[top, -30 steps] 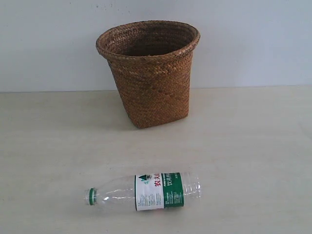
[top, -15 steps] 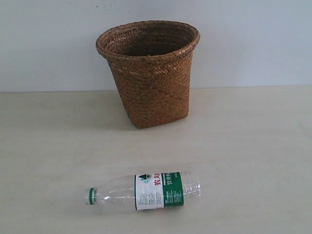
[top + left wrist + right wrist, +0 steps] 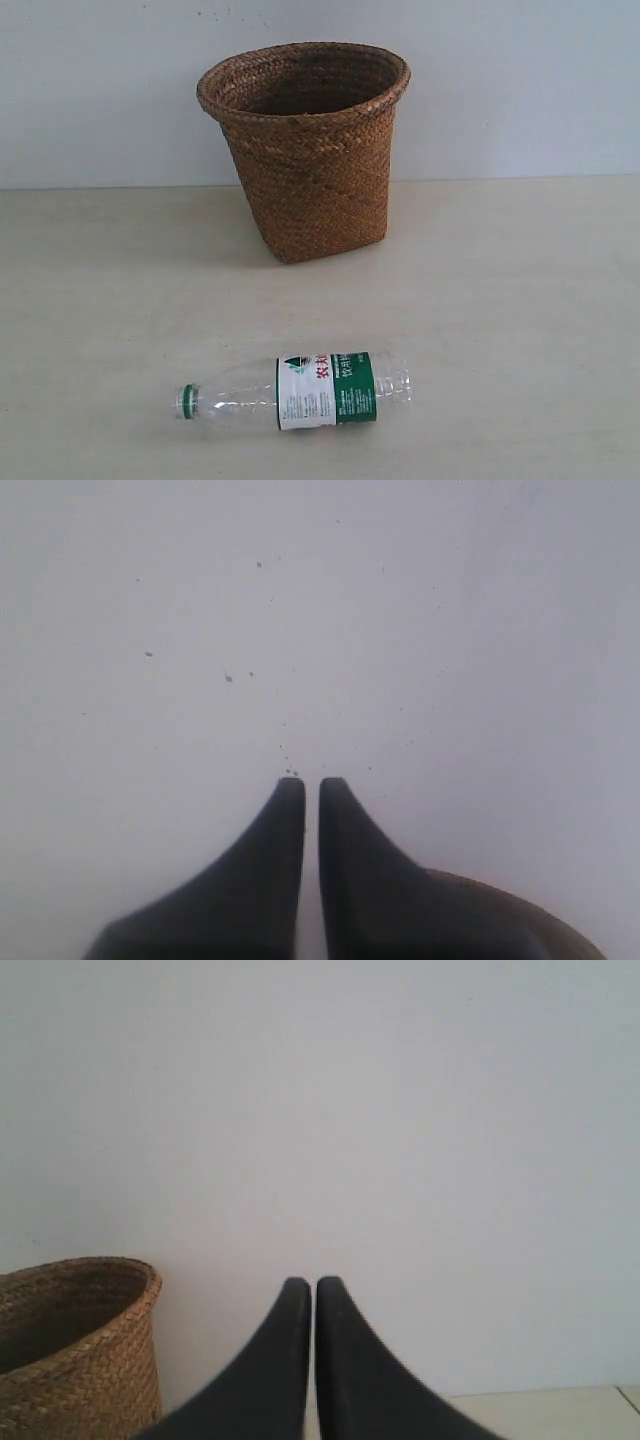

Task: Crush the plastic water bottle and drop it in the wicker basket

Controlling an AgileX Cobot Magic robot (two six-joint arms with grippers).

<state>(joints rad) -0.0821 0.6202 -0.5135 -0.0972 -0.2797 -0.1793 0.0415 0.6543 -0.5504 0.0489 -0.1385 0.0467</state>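
Note:
The plastic water bottle lies on its side near the front of the table, green cap ring to the left, label facing up, uncrushed. The wicker basket stands upright behind it at the wall. Neither arm shows in the exterior view. My left gripper is shut with nothing between its dark fingers and faces the white wall; a brown sliver of the wicker basket peeks past one finger. My right gripper is also shut and empty, facing the wall, with the wicker basket off to one side.
A pale wooden table runs up to a plain white wall. The wall in the left wrist view carries small dark specks.

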